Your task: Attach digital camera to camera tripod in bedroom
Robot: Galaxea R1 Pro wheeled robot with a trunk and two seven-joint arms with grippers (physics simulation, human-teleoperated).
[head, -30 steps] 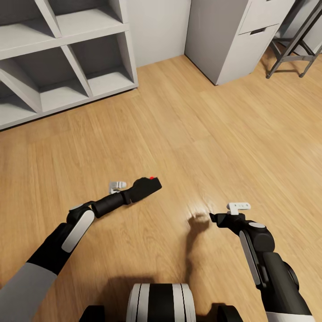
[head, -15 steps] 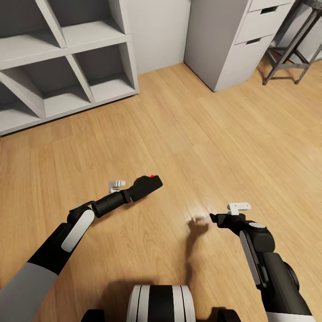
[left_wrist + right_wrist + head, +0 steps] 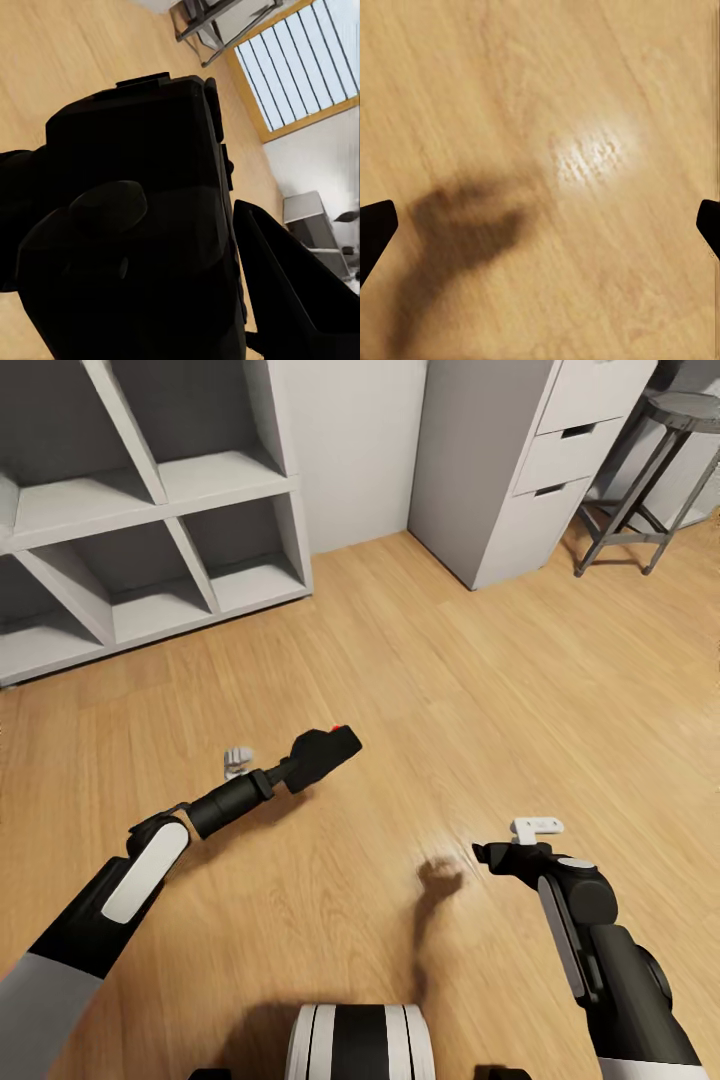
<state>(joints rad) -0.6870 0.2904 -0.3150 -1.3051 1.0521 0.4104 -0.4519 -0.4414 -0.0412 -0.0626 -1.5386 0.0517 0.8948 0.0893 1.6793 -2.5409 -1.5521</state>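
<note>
Cubby shelves: against the wall, far left.
Left gripper: clenched around the digital camera, held above the wood floor.
Right gripper: fingers spread, grasping nothing.
Drawer unit, stool: far right.

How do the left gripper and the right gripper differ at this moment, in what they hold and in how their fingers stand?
The left gripper is shut on the digital camera, whose black body crowds the left wrist view; the right gripper holds nothing. The left gripper's fingers press against the camera, while the right gripper's fingertips stand wide apart at the edges of the right wrist view, above bare wood floor. Both hang in the air over the same floor.
</note>
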